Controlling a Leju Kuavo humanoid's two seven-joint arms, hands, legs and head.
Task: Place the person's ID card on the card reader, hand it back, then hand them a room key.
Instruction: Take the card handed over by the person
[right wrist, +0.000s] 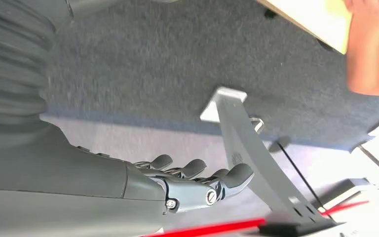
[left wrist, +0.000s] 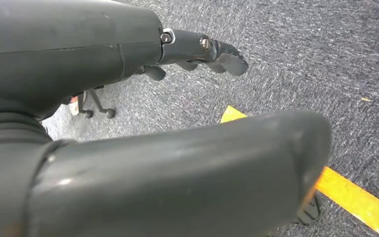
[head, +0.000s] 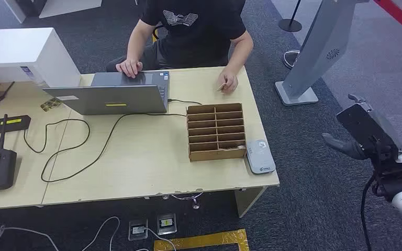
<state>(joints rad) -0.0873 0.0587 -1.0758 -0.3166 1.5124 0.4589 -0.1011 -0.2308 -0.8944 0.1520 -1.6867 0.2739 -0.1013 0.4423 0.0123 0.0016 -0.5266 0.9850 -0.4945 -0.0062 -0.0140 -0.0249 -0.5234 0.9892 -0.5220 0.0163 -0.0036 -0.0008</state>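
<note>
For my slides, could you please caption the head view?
Right hand raised empty beside the desk while the seated person holds a card.

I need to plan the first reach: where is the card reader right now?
In the head view, the card reader lies flat near the desk's right front corner, right beside the cardboard slotted organizer.
</note>
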